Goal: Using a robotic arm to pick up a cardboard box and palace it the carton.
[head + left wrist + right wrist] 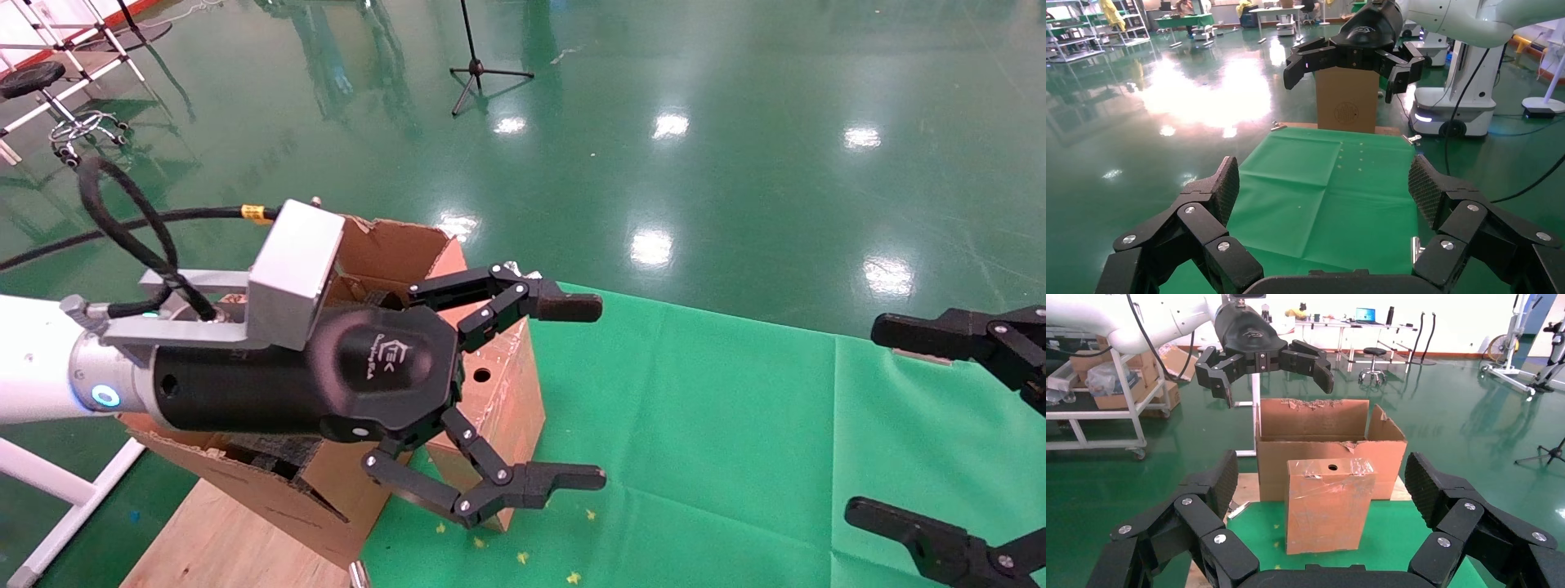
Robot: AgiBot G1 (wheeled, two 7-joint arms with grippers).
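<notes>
Reddish-brown and scuffed, the cardboard box (1327, 504) stands upright on the green cloth (735, 425), just to the right of the carton (1327, 425) (a small round hole shows near its top). The robotic arm (37, 371) reaches in from the robot's left, and the left gripper (572, 390) hangs above the box with its fingers spread wide, holding nothing. The right gripper (923, 425) sits well apart over the cloth's far side, likewise spread.
</notes>
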